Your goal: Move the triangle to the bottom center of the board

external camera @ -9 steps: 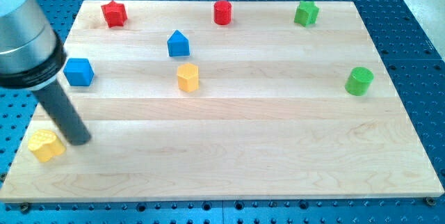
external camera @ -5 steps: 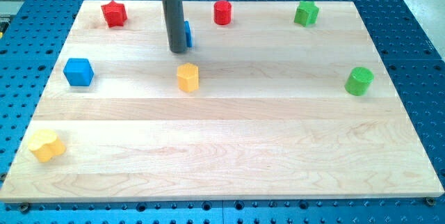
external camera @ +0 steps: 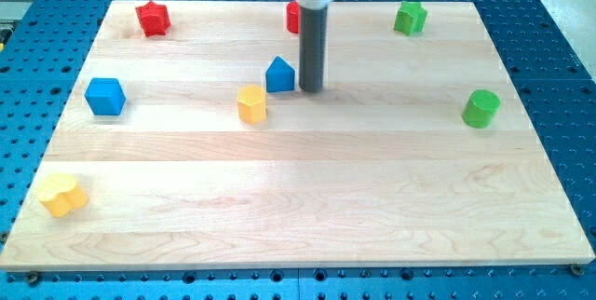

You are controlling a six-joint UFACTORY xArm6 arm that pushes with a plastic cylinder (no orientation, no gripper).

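Note:
The blue triangle block (external camera: 279, 75) sits on the wooden board (external camera: 372, 179) a little left of centre in the upper half. My tip (external camera: 311, 89) stands just to its right, close to or touching its right side. A yellow hexagon block (external camera: 250, 103) lies just below and left of the triangle.
A blue cube (external camera: 105, 96) is at the left. A yellow heart-shaped block (external camera: 62, 194) is at the bottom left. A red star block (external camera: 152, 18) and a green star block (external camera: 409, 18) are along the top. A red cylinder (external camera: 293, 16) is partly hidden behind the rod. A green cylinder (external camera: 480, 108) is at the right.
My tip swept from the board's lower left up to the blue triangle, then to its right side. The triangle has shifted right and down, closer to the yellow hexagon.

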